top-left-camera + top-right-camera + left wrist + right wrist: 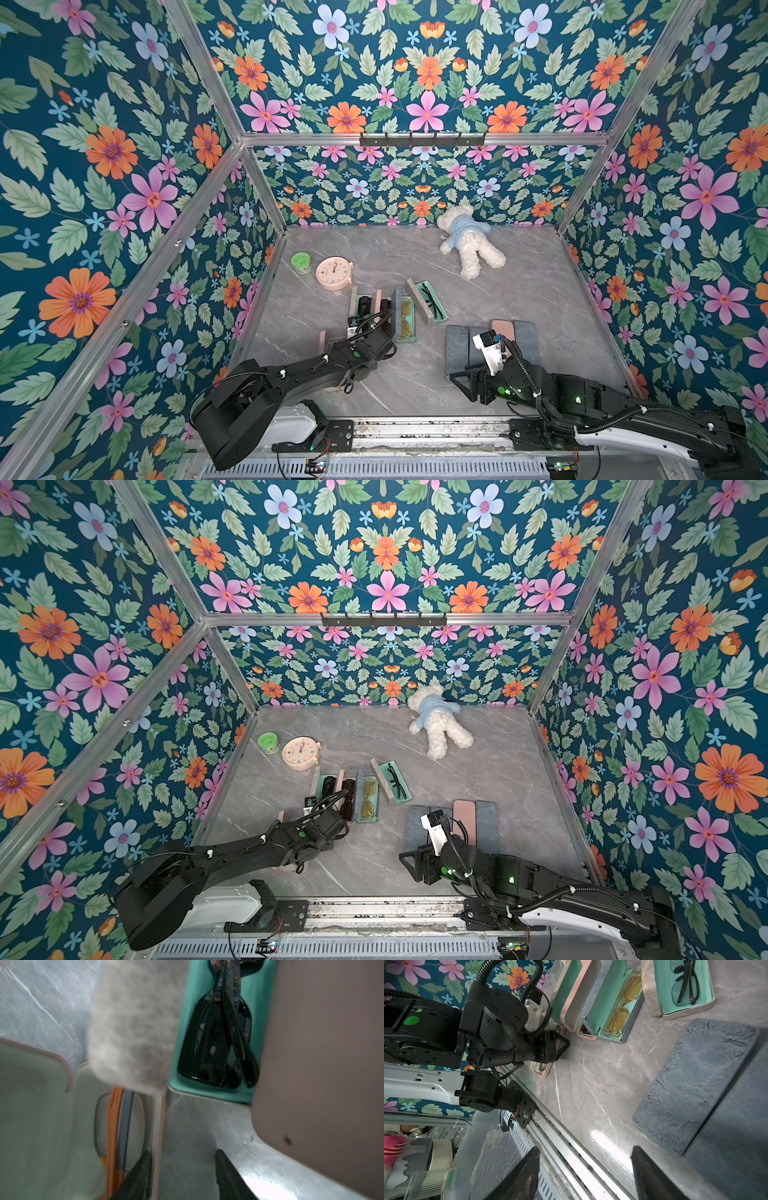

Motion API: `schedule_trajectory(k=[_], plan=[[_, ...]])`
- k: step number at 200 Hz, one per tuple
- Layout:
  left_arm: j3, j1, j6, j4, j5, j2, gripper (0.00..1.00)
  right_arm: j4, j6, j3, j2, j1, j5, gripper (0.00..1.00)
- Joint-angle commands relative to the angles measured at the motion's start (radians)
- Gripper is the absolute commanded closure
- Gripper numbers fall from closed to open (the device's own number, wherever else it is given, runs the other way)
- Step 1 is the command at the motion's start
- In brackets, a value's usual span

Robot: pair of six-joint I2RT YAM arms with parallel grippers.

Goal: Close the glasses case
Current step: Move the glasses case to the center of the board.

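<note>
Left fingers (141, 1176) stand apart, pink case rim (159, 1126) between them. Right fingers (525, 1176) are apart and empty. Advise gripping the rim squarely, then folding it shut.

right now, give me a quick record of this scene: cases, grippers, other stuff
open: yellow glasses case, black glasses case, more beside them
closed: case row, lying flat, one pink
left gripper: open, low among the open cases
right gripper: open, empty
other: teddy bear, clock, green jar
</note>
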Motion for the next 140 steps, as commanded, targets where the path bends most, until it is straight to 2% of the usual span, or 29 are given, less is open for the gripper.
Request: schedule_trajectory(k=[1,14,51,81,108,140], plan=[[-0.021,0.002,0.001,-0.017,0.053,-0.026,0.54,-0.009,-0.007,0.006,0.0,0.001,0.014,0.29],[-0.033,0.0,0.014,0.008,0.081,-0.044,0.58,-0.009,-0.007,0.01,0.002,0.001,0.019,0.29],[-0.072,-0.029,0.024,0.11,0.173,-0.065,0.78,-0.027,-0.012,0.024,0.015,0.0,0.036,0.29],[-0.064,-0.138,-0.04,0.163,0.171,-0.047,0.78,-0.048,-0.014,0.03,0.027,0.0,0.057,0.29],[-0.012,-0.244,-0.09,0.197,0.156,0.048,0.78,-0.058,0.0,0.019,0.018,-0.016,0.066,0.29],[0.063,-0.293,-0.095,0.255,0.165,0.171,0.87,-0.063,0.005,-0.001,-0.003,-0.066,0.018,0.3]])
